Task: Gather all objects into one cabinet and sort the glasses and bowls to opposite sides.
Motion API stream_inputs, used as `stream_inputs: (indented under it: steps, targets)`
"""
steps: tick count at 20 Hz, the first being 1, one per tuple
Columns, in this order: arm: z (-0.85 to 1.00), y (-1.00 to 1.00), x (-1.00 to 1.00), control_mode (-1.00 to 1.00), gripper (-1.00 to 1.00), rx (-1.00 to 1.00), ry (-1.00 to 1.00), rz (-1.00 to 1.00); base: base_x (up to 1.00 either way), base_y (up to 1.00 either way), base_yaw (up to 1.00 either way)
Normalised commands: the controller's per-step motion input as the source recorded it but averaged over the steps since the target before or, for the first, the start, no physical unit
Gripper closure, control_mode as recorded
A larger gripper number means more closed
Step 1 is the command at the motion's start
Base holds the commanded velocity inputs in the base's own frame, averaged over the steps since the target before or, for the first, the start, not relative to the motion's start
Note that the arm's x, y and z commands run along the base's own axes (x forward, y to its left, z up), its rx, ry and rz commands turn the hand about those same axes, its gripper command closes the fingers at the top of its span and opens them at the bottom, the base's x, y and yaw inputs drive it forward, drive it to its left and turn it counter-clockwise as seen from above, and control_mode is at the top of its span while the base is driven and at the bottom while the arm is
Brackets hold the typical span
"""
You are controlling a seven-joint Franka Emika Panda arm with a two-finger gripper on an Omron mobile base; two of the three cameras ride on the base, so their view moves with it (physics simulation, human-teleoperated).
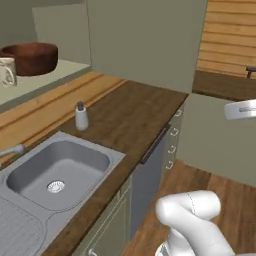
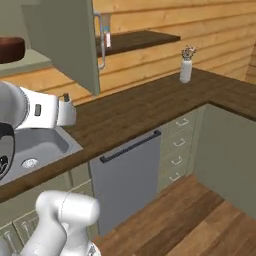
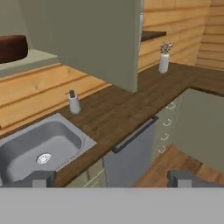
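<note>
Open cabinet above the sink, with the pincer held wide and empty.

The pincer has its two dark fingertips spread far apart at the bottom of the hand view, nothing between them, looking over the dark wood counter from well away. The wide olive cabinet stands with a door swung out over the counter. On its pale green shelf floor sits the large dark brown bowl, and just beside it, at the left edge of the left base view, is one pale mug; whether the two touch cannot be told. Below, the grey sink is set into the counter, with a small soap dispenser standing by its back corner. Farther along, a white vase rests on the counter near the wooden wall.
</note>
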Motion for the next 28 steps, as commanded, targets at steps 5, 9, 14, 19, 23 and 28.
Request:
stream_inputs:
  steps: [5,9,14,19,23,28]
  targets:
    - [0.0,0.0,0.0,1.0,-1.0,0.0,0.0,0.0,0.28,0.0,-0.66]
    - [0.0,0.0,0.0,1.0,-1.0,0.0,0.0,0.0,0.38,0.0,-0.67]
    - [0.0,0.0,0.0,1.0,-1.0,0.0,0.0,0.0,0.54,0.0,-0.71]
    - [0.0,0.0,0.0,1.0,-1.0,0.0,0.0,0.0,0.11,0.0,-0.19]
    - [0.0,0.0,0.0,1.0,-1.0,0.0,0.0,0.0,0.2,-0.34,-0.26]
    - [0.0,0.0,0.0,1.0,-1.0,0.0,0.0,0.0,0.38,-0.45,-0.61]
